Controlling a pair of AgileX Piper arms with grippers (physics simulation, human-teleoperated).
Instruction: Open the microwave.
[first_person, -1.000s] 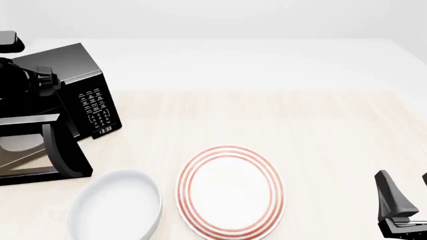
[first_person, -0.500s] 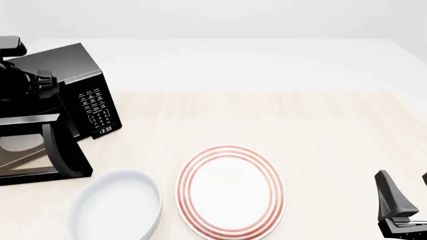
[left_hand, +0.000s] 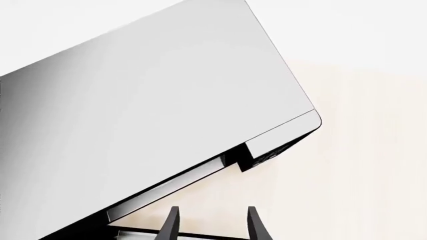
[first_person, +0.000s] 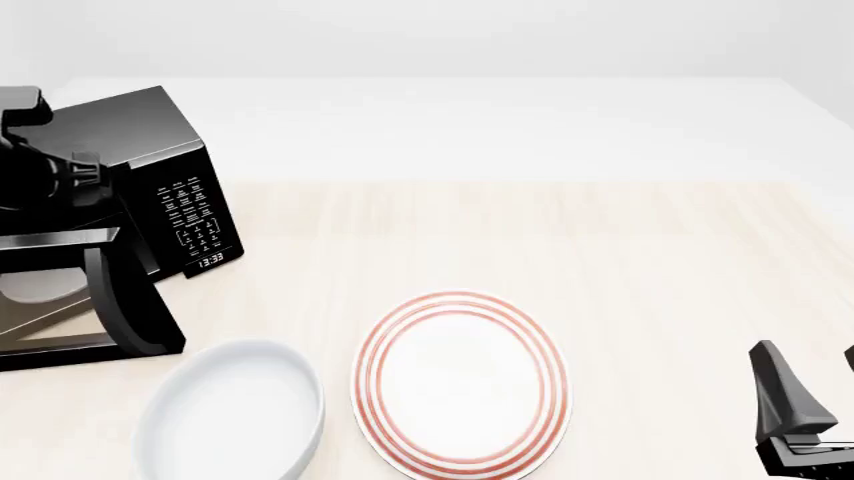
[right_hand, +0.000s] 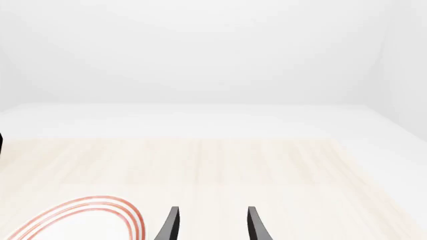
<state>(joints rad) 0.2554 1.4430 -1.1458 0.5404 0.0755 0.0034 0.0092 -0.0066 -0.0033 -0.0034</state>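
Observation:
The glossy black microwave (first_person: 147, 130) stands at the table's far left. Its windowed door (first_person: 54, 310) is swung open toward me, with the vertical bar handle (first_person: 123, 300) at its free edge. The white-labelled keypad (first_person: 194, 215) shows a clock, and the white turntable (first_person: 34, 285) shows inside. My left arm (first_person: 47, 170) reaches over the microwave's top. In the left wrist view my left gripper (left_hand: 212, 227) is open and empty above the microwave's reflective top (left_hand: 153, 115). My right gripper (first_person: 814, 380) is open and empty at the near right, and it also shows in the right wrist view (right_hand: 212, 226).
A white plate with red rings (first_person: 461, 380) lies at the near centre; its rim shows in the right wrist view (right_hand: 87, 215). A white bowl (first_person: 234, 415) sits to its left, just in front of the open door.
My left arm has shifted slightly down and to the left over the microwave. The door, plate, bowl and right arm have not moved.

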